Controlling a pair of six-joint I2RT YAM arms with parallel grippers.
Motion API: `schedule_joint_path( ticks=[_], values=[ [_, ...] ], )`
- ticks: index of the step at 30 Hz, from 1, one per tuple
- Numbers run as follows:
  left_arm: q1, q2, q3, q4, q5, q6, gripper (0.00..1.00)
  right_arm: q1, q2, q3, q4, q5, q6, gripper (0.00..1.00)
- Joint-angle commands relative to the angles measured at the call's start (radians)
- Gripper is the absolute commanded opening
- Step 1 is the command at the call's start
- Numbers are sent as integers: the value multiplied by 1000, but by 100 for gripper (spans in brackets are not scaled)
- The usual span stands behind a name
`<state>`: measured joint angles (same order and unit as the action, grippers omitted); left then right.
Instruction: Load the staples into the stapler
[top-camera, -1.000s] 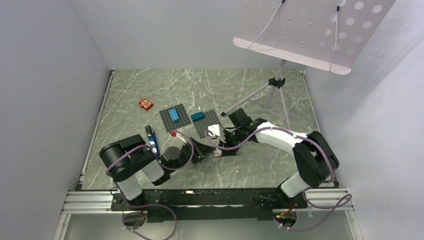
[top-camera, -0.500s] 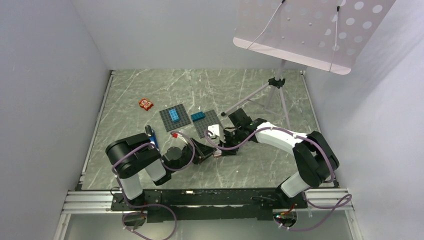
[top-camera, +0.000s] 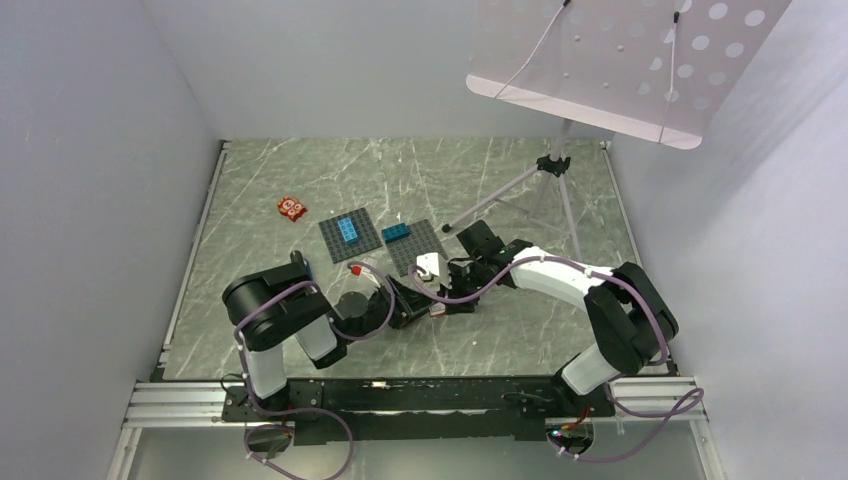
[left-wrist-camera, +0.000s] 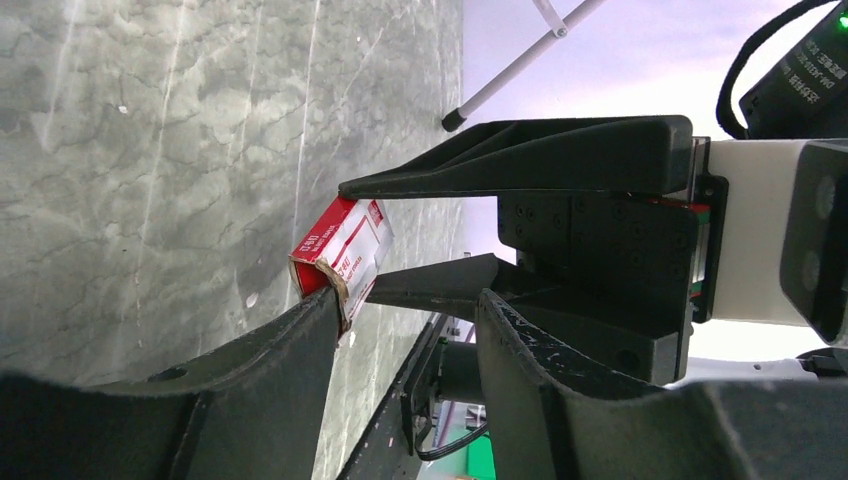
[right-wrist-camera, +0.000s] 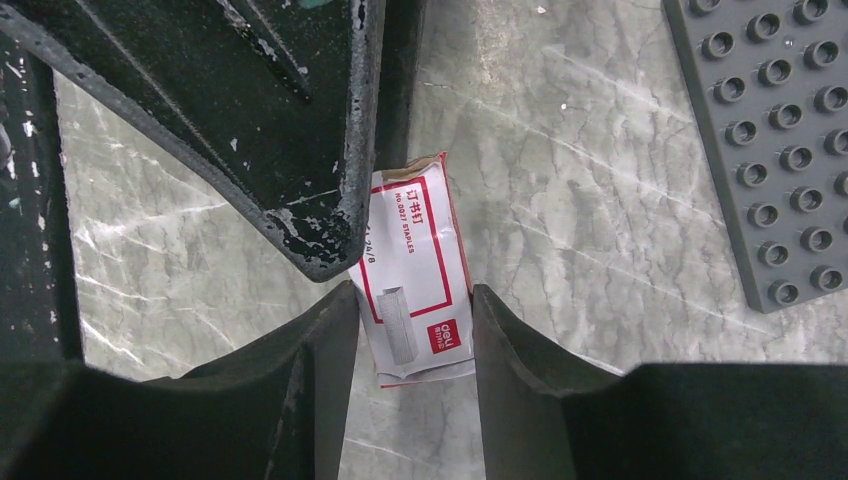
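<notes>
The staples are a small white box with red print (right-wrist-camera: 415, 270), lying low over the marble table. My right gripper (right-wrist-camera: 415, 305) is shut on the box, one finger on each long side. In the left wrist view the box (left-wrist-camera: 345, 240) sticks out from between the right gripper's black fingers. My left gripper (left-wrist-camera: 408, 305) faces it with its jaws apart. Its left fingertip (left-wrist-camera: 322, 308) rests against the box's open end. In the top view the two grippers meet at the table's middle front (top-camera: 425, 300). The blue stapler (top-camera: 299, 261) is mostly hidden behind my left arm.
Two grey studded baseplates (top-camera: 350, 238) (top-camera: 414, 245) with blue bricks lie just behind the grippers. An orange-red tile (top-camera: 292, 208) sits at the back left. A small red-ended piece (top-camera: 351, 268) is part of the left arm. A tripod stand (top-camera: 551, 170) with a perforated white board stands at the back right.
My left arm has swung its shoulder to the right, covering more of the blue stapler. The left jaws stand slightly wider. The right gripper and the box have stayed put.
</notes>
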<state>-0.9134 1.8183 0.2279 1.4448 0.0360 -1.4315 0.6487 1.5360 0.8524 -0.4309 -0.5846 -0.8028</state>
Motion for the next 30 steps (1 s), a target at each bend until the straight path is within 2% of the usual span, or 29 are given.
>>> schedule_joint_path(
  ticks=[1, 11, 20, 30],
  values=[
    [-9, 24, 24, 102, 28, -23, 58, 17, -19, -12, 81, -12, -15, 46],
    [-9, 55, 57, 87, 45, -21, 59, 62, 0, -16, 95, 52, -29, 46],
    [-9, 89, 72, 151, 66, -32, 59, 71, 0, -7, 109, 31, 1, 46],
    [-9, 119, 79, 177, 87, -50, 60, 70, 51, 31, 47, 57, 0, 47]
  ],
)
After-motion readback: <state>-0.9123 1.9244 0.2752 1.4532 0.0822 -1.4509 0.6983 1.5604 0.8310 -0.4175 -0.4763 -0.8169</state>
